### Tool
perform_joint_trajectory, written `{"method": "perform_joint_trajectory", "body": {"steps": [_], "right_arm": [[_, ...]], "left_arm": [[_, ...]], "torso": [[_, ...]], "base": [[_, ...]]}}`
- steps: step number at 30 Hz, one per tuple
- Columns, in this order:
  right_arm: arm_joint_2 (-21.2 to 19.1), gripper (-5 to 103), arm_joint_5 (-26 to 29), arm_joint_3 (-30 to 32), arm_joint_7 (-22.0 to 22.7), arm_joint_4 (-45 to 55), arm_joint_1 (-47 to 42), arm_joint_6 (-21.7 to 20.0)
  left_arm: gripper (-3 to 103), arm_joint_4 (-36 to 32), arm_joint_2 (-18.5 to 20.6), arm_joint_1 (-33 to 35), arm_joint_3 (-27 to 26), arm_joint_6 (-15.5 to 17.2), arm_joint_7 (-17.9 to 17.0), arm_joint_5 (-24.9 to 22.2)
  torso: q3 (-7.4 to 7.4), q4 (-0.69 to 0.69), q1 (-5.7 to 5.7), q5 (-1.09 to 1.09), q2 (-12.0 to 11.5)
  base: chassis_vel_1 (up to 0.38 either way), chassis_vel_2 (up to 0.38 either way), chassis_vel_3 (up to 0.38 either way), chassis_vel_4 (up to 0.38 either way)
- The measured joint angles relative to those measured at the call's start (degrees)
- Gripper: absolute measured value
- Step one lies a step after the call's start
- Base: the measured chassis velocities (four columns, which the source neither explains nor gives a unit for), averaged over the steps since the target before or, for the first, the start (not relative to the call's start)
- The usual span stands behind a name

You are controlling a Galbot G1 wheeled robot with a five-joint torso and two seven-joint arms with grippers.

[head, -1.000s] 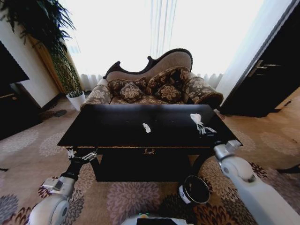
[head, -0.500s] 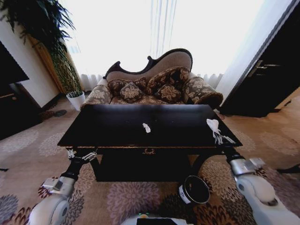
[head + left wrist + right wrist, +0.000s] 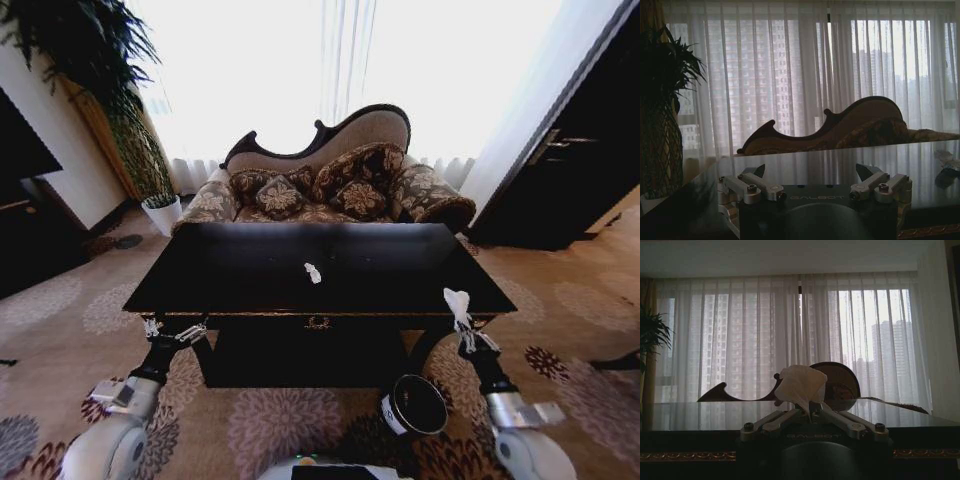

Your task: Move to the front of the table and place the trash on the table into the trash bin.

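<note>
The right gripper (image 3: 463,322) was clenched on a white paper wad (image 3: 456,301), held off the table's (image 3: 250,270) front right corner, above and beside the bin (image 3: 415,404). The wad looked light and soft, so a pinch anywhere on it should hold. The left gripper (image 3: 172,331) waited with jaws released at the front left corner; another scrap (image 3: 313,272) lay mid-table.

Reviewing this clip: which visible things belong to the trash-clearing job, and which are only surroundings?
Job:
table
white paper wad, pinched in the right gripper off the table's front right corner
paper scrap on the tabletop
trash bin on the carpet
left gripper, open, at the front left corner

Surroundings:
sofa
potted plant
curtains
</note>
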Motion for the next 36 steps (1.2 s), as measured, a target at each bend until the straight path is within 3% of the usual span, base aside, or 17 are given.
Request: {"method": "perform_joint_trajectory", "body": {"steps": [7, 12, 21, 28, 36], "right_arm": [[3.82, 0, -2.98, -2.41, -1.18, -5.26, -0.27, 4.76], [4.34, 0, -4.23, -3.96, -1.20, -9.44, 1.03, 6.06], [3.70, 0, -6.01, -8.35, -1.07, -25.55, 6.47, 8.79], [3.37, 0, -7.63, -11.16, -0.23, -32.76, 9.08, 9.35], [1.98, 0, -9.78, -13.36, 2.68, -40.07, 13.07, 6.57]], "left_arm": [[100, 0.00, 0.00, 0.00, 0.00, 0.00, 0.00, 0.00], [100, 0.00, 0.00, 0.00, 0.00, 0.00, 0.00, 0.00], [100, 0.00, 0.00, 0.00, 0.00, 0.00, 0.00, 0.00], [100, 0.00, 0.00, 0.00, 0.00, 0.00, 0.00, 0.00], [100, 0.00, 0.00, 0.00, 0.00, 0.00, 0.00, 0.00]], "torso": [[0.00, 0.00, 0.00, 0.00, 0.00], [0.00, 0.00, 0.00, 0.00, 0.00], [0.00, 0.00, 0.00, 0.01, 0.00], [0.00, 0.00, 0.00, 0.01, 0.00], [0.00, 0.00, 0.00, 0.01, 0.00]], "base": [[0.000, 0.000, 0.000, 0.000], [0.000, 0.000, 0.000, 0.000], [0.000, 0.000, 0.000, 0.000], [0.000, 0.000, 0.000, 0.000], [0.000, 0.000, 0.000, 0.000]]}}
